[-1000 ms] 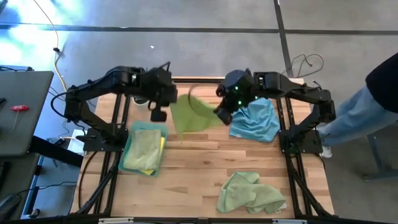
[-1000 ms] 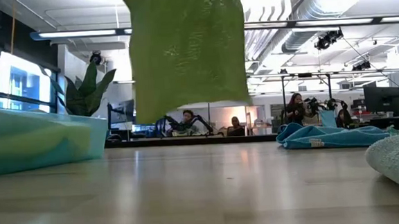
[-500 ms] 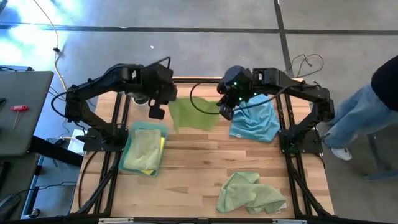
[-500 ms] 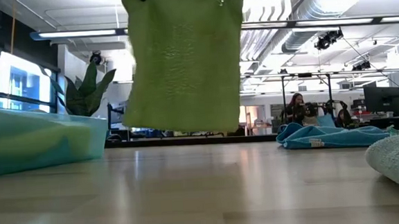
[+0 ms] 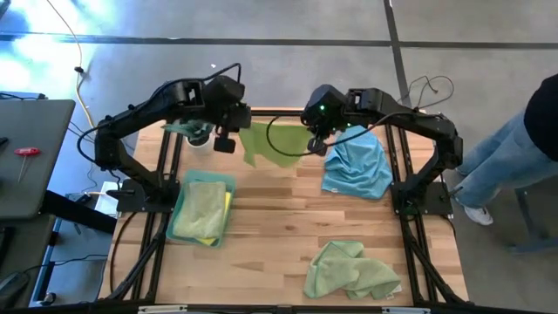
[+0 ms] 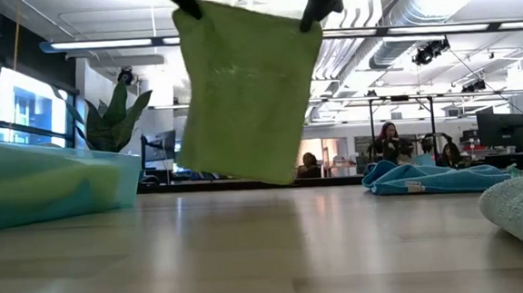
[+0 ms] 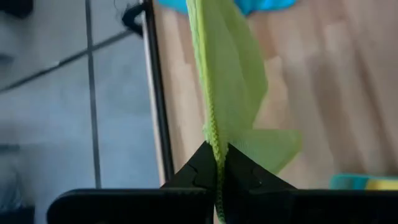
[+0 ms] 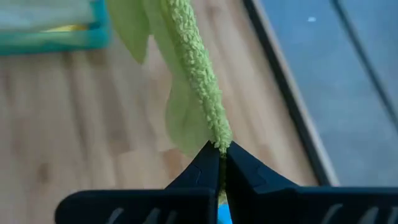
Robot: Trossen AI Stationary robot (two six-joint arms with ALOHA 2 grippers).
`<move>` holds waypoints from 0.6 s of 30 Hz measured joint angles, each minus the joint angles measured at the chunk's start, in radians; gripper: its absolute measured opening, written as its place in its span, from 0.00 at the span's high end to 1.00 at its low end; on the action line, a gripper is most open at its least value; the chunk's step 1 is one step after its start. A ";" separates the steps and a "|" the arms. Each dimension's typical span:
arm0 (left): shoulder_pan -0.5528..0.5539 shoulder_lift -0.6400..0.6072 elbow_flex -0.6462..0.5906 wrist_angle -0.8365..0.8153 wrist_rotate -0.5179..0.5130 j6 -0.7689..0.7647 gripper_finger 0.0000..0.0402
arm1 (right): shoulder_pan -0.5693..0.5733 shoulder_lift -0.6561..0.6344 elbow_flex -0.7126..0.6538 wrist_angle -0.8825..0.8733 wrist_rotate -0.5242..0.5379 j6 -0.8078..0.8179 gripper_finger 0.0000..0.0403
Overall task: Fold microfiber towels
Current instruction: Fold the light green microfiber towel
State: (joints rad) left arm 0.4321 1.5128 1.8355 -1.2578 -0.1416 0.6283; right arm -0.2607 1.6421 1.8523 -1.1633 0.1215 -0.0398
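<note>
Microfiber towel, pale green [image 5: 272, 146], hangs in the air over the far middle of the table [image 5: 288, 218], stretched between both arms. Left gripper [image 7: 217, 163] is clamped shut on one top corner; right gripper [image 8: 222, 153] is clamped shut on the other. In the low view the cloth [image 6: 244, 88] hangs tilted, its lower edge clear of the wood. Sky blue towel [image 5: 357, 167] lies crumpled at far right, a small white label on its hem, not readable. Another pale green towel [image 5: 349, 270] is bunched at near right. Folded towels [image 5: 200, 208] sit stacked at left. A potted plant [image 6: 110, 119] stands far left. No legible writing anywhere.
</note>
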 joint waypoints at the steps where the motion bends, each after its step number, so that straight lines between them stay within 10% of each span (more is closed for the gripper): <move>1: 0.011 0.006 0.000 0.000 -0.002 0.009 1.00 | -0.007 0.000 0.000 0.000 0.013 -0.010 1.00; 18: -0.060 0.067 -0.231 0.006 0.236 -0.186 1.00 | 0.072 0.123 -0.002 -0.189 -0.169 0.172 1.00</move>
State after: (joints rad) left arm 0.3723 1.5803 1.6040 -1.2514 0.0944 0.4424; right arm -0.1892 1.7654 1.8507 -1.3521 -0.0480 0.1320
